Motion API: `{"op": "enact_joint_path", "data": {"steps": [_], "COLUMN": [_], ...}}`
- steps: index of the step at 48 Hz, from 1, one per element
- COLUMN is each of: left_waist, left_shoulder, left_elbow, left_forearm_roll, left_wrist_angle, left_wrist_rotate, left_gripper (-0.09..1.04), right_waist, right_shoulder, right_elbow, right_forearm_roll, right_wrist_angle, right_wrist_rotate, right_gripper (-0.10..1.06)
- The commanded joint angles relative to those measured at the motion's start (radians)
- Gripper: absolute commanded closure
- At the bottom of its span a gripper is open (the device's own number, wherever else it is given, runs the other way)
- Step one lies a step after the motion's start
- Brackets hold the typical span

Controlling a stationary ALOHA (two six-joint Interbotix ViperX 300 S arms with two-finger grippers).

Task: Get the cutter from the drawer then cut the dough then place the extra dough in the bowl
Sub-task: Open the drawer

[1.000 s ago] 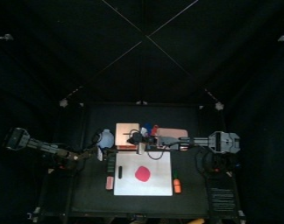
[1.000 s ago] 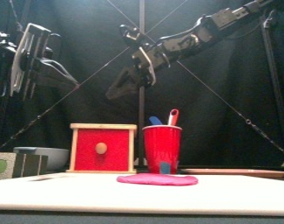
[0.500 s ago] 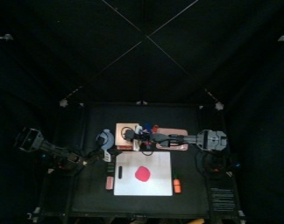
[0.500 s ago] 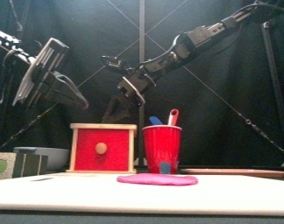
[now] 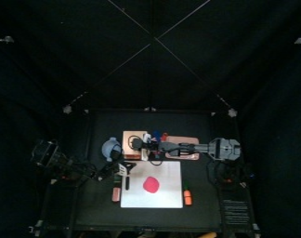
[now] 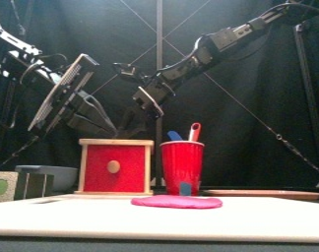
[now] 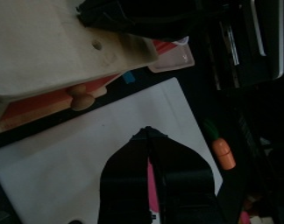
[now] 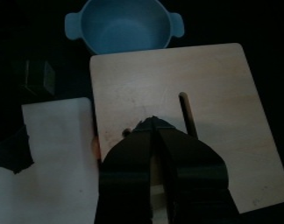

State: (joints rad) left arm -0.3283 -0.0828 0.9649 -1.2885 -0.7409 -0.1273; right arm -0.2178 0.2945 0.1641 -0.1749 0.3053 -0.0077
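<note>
Drawer not yet opened. The cutter is not visible and is judged to lie inside the wooden box (image 8: 180,87), behind the closed red drawer front (image 6: 101,157).

Left gripper (image 7: 145,131), jaws closed and empty, hangs over the white cutting board (image 5: 172,172), facing the drawer's small round knob (image 7: 80,99). Right gripper (image 8: 151,121), also closed and empty, is over the box's flat pale top; contact cannot be determined.

Recommended: part the left jaws, straddle the knob and pull level. The right gripper should press the box down, since smooth light wood is likely to slide.

Dough (image 6: 177,202): a flat, soft red disc on the board. Bowl (image 8: 121,26): smooth, blue-grey, beside the box.
</note>
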Motion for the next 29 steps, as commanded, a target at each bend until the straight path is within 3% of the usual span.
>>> {"op": "enact_joint_path", "data": {"steps": [1, 8, 12, 29], "left_waist": [-0.008, -0.009, -0.009, 0.023], "left_shoulder": [0.011, 0.028, 0.041, 0.098], "left_elbow": [-0.031, -0.023, -0.025, -0.035], "left_forearm_roll": [-0.003, -0.006, -0.014, -0.101], "left_wrist_angle": [-0.006, -0.008, -0.012, -0.058], "left_wrist_rotate": [-0.041, -0.138, -0.178, -0.221], "left_gripper": [0.45, 0.19, 0.12, 0.17], "right_waist": [0.011, 0.015, 0.017, 0.025], "right_shoulder": [-0.015, -0.017, -0.017, -0.015], "right_elbow": [-0.003, -0.005, -0.008, -0.026], "right_forearm_roll": [0.0, 0.002, 0.0, 0.0], "right_wrist_angle": [0.02, 0.021, 0.023, 0.023], "right_wrist_rotate": [-0.002, 0.0, 0.0, 0.005], "right_gripper": [0.94, 0.94, 0.94, 0.94]}}
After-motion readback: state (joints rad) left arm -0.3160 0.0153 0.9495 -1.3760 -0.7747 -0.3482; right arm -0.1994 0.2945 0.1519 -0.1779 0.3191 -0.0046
